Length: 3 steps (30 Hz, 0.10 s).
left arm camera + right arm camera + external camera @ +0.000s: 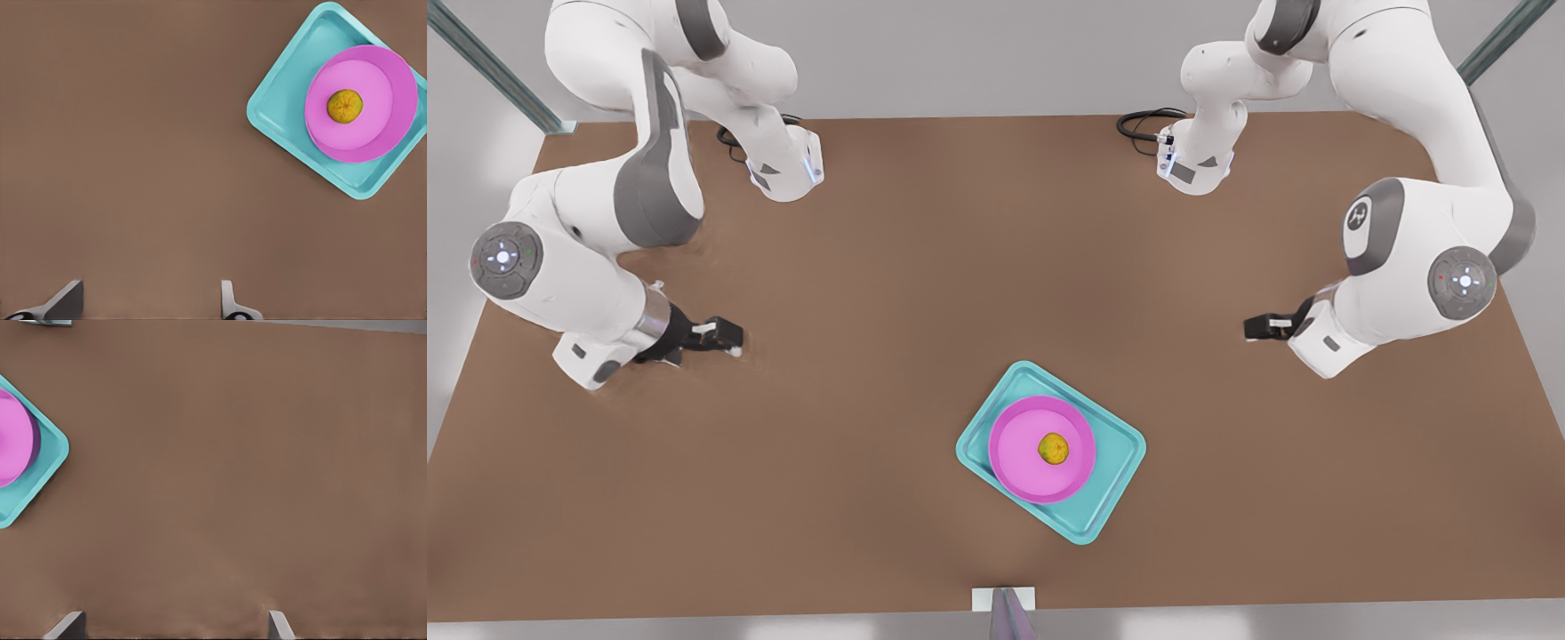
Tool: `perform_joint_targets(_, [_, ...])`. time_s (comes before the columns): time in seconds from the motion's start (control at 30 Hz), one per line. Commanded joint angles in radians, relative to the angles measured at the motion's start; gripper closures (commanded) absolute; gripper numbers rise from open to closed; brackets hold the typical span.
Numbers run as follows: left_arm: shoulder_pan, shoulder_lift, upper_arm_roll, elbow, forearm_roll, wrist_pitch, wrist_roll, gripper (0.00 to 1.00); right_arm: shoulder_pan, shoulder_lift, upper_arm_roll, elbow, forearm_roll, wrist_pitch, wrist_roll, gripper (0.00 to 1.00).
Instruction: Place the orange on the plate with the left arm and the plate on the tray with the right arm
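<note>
Well apart — orange (1053,449) from both end effectors

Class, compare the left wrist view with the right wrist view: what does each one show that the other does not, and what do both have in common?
Left wrist view alone: the orange resting near the middle of the plate, with the whole plate on the tray.

Right wrist view alone: a pale strip beyond the table's far edge and a small pale block at that edge.

Both: the brown table, part of the pink plate on the teal tray, and an open, empty gripper, left gripper and right gripper, hanging over bare table apart from the tray.
</note>
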Motion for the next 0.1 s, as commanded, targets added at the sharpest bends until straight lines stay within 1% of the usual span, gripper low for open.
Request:
perform_joint_targets(0.0, [0.0, 0.003, 0.0, 0.009, -0.003, -0.065, 0.009, 0.0, -0.019, -0.15, 0.002, -0.126, -0.181, -0.227, -0.137, 0.0])
perform_joint_targets(0.07, [0.0, 0.011, 0.0, 0.009, -0.003, -0.067, 0.009, 0.0, -0.029, -0.177, 0.002, -0.147, -0.179, -0.227, -0.137, 0.0])
